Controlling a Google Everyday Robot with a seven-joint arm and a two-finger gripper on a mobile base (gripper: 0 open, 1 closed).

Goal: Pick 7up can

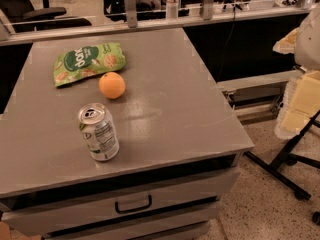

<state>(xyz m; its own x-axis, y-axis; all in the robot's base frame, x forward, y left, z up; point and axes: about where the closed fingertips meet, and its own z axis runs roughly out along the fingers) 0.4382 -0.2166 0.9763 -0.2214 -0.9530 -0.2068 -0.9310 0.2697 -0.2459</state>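
The 7up can (98, 132) stands upright on the grey table top (165, 99), near the front left. It is silver and green, with its white label facing me and the pull-tab top showing. The pale shape of my arm hangs at the right edge of the view, with my gripper (301, 106) beyond the table's right side. It is far to the right of the can and touches nothing on the table.
An orange (112, 85) lies behind the can. A flat green snack bag (88, 62) lies behind the orange at the back left. The table has drawers (133, 204) below its front edge. Black wheeled legs (285, 166) stand on the floor at right.
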